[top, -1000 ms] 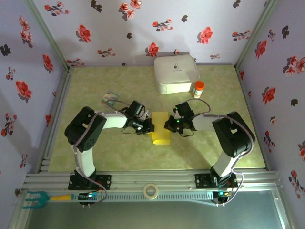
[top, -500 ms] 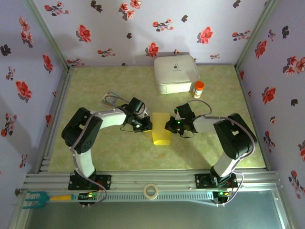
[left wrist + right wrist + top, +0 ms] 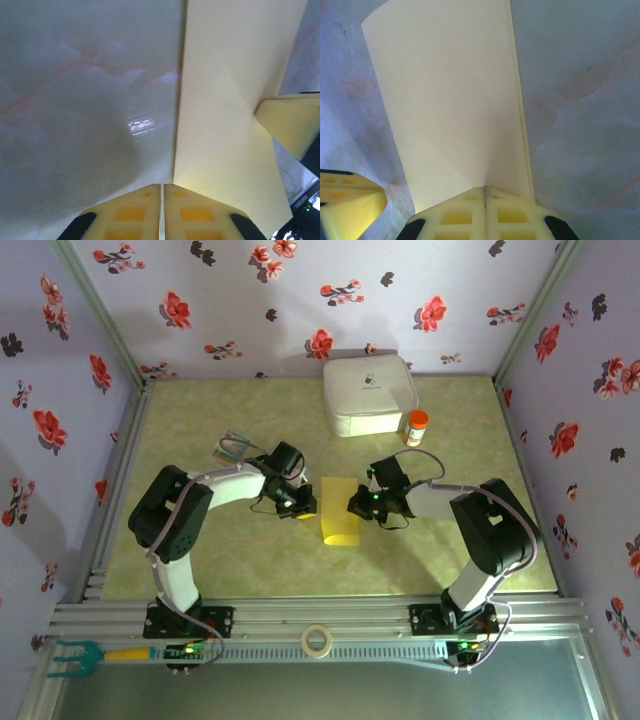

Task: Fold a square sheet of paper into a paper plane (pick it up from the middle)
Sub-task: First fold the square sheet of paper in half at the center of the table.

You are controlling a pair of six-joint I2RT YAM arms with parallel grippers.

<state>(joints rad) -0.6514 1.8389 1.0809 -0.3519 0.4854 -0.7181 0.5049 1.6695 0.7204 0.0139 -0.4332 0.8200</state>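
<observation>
From above, your arms' own wrists cover the fingertips, so you can't judge either grip in that view, and the small card (image 3: pixel 231 449) behind the left arm is too small to make out. On the wrist cameras the yellow paper (image 3: pixel 340 511) is cut off by the frame at its far end, and its near end is hidden behind the fingers. Your left gripper (image 3: pixel 161 185) has its fingers (image 3: pixel 130 214) pressed almost together, with only a hairline between them and nothing visible in that line. The paper's near corner ends right at their tips, and you can't tell whether it touches them. Your right gripper (image 3: pixel 484 188) is fully closed, its tips down on the paper's near edge where a slanted crease runs in (whether a layer is caught between the fingers is hidden by the fingers themselves). The paper lies on the green table (image 3: pixel 200 400) with its front end bulging up in an open curl, folded to a narrow strip between the two grippers, the left gripper just beside its left edge and the right gripper at its right edge. Well behind it are the white box (image 3: pixel 368 395) and an orange-capped bottle (image 3: pixel 417 427), close beside each other
</observation>
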